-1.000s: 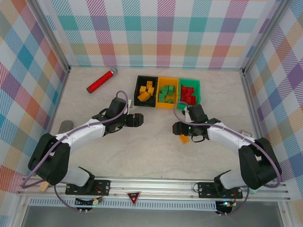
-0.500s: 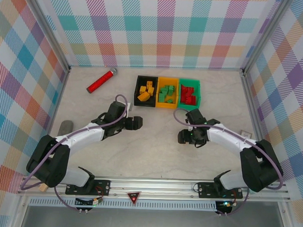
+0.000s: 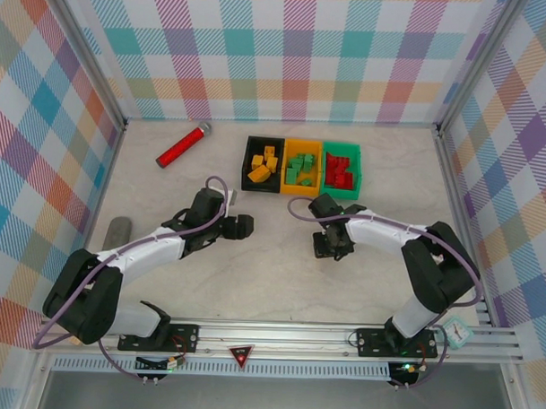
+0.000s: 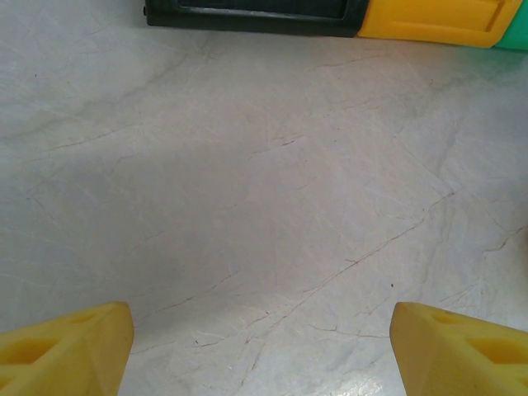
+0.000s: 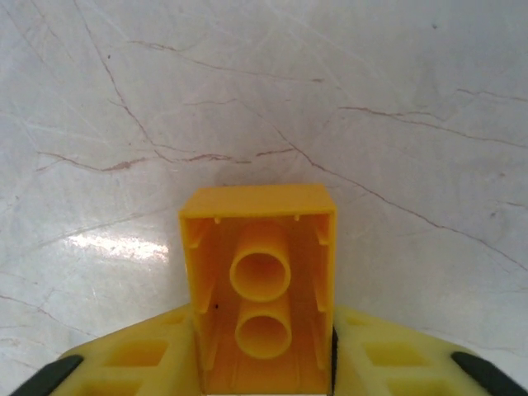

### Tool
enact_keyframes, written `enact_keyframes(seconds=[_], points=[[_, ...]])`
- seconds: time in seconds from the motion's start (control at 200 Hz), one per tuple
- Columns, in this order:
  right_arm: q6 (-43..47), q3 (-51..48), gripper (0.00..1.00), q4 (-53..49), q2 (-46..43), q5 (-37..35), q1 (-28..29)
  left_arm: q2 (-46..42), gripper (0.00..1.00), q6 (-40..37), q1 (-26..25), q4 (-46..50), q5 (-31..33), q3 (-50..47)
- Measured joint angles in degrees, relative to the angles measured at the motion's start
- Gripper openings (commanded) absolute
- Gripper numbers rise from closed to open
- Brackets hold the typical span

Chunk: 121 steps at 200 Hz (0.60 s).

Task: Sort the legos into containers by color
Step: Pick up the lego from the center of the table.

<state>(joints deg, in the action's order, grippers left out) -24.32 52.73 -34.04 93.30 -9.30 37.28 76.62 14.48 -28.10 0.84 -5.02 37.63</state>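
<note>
Right gripper [image 5: 264,363] clamped on a yellow lego brick [image 5: 261,280], which sits between the fingers with its hollow underside to the wrist camera. It is over the marbled table [image 3: 279,276], near of the green bin [image 3: 342,194]. Left gripper [image 3: 243,226] has jaws apart with nothing between, near of the black bin [image 3: 248,164]. Sorted legos [image 3: 300,168] lie in the bins.

Yellow lego [image 5: 262,305], lower end beyond right wrist view's bottom edge
</note>
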Motion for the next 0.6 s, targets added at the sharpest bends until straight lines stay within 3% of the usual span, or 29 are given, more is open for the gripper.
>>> enact_keyframes(seconds=[0.32,0.605], points=[[-0.3,6.5,0.33,-3.0,0.2,-1.6,2.6,0.0,0.81,0.0,0.0,0.0,0.3,-0.3],[0.2,22.8,0.34,-1.8,5.0,2.3,2.6,-1.0,0.77,1.1,0.1,0.1,2.1,-0.3]])
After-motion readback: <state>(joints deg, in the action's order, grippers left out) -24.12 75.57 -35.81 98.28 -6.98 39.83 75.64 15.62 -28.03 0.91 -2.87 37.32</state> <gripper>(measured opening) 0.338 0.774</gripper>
